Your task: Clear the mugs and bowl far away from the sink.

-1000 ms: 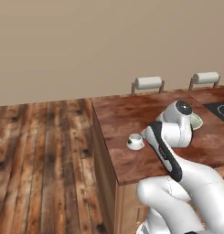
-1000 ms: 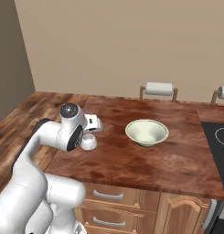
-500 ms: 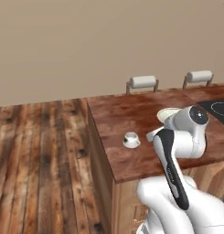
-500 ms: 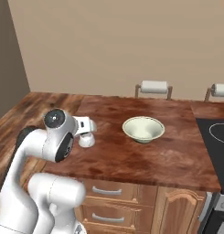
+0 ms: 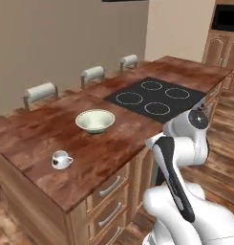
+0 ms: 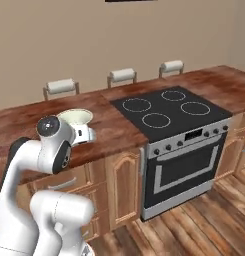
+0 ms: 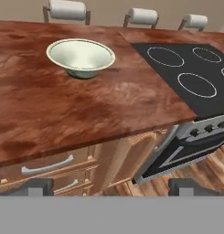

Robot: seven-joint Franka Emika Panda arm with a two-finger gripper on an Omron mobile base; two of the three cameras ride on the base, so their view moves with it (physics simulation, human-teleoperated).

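The pale green-cream bowl (image 5: pixel 95 120) stands upright on the wooden counter (image 5: pixel 37 134), left of the black stovetop. The white mug (image 5: pixel 61 159) sits alone near the counter's front left, a little way from the bowl. In the hand view the bowl (image 7: pixel 81 55) lies far ahead at the upper left, well beyond my gripper (image 7: pixel 112 186). The fingertips (image 7: pixel 40 185) stand wide apart with nothing between them, off the counter's front edge and over the drawer fronts. In the right base view my arm partly covers the bowl (image 6: pixel 74 116). The sink is out of view.
A black stovetop (image 5: pixel 156 95) with ring marks is set into the counter right of the bowl, above an oven front (image 6: pixel 186 165). Pale stool backs (image 6: pixel 60 86) line the far side. Drawers with handles (image 7: pixel 45 167) face me, and wood floor (image 6: pixel 194 230) lies to the right.
The whole scene has shifted as the base drove: the stovetop and oven have come into view. The gripper has drawn back from the white mug, which stays on the counter.
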